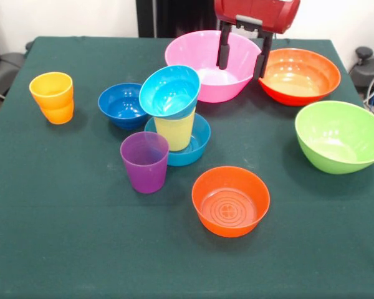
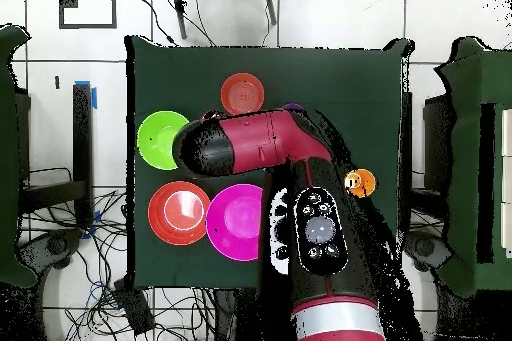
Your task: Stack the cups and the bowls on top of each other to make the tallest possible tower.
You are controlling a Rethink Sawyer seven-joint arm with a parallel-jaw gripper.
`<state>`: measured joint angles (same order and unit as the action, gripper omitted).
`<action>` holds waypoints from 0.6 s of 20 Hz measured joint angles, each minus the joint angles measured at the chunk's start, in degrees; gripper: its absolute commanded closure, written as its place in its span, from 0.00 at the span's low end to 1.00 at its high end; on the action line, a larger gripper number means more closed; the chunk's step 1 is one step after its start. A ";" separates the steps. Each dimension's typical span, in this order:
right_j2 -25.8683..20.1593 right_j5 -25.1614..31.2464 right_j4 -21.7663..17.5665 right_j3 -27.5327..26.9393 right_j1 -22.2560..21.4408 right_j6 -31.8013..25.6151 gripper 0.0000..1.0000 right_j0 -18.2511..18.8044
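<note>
The tower stands mid-table: a mid-blue small bowl (image 1: 198,147) holds the pale yellow cup (image 1: 174,129) upright, and a cyan bowl (image 1: 169,91) rests tilted on the cup's rim. My gripper (image 1: 244,53) hangs open and empty high over mid-table, between the tower and the lime green bowl. The purple cup (image 1: 144,161) stands just in front of the tower and the dark blue bowl (image 1: 121,104) to its left. An orange cup (image 1: 52,96) is at far left. The arm hides the tower and gripper in the overhead view.
A small orange-red bowl (image 1: 230,200) sits in front of the tower and a lime green bowl (image 1: 341,136) at the right edge. The dark green table (image 1: 81,249) fills the view. Overhead, the green bowl (image 2: 162,140) and pink bowl (image 2: 237,221) show beside the arm.
</note>
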<state>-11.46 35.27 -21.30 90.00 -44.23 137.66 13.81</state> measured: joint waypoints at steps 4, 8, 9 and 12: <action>0.02 0.00 0.00 0.01 -0.02 0.00 0.00 -0.08; 0.30 0.00 0.00 0.02 0.02 0.00 0.00 -0.37; 0.34 0.00 0.00 0.00 0.05 0.00 0.00 -0.41; 0.43 -0.01 0.01 -0.01 0.31 0.00 0.00 -0.45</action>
<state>-11.04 35.26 -21.29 89.99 -43.92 137.66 13.36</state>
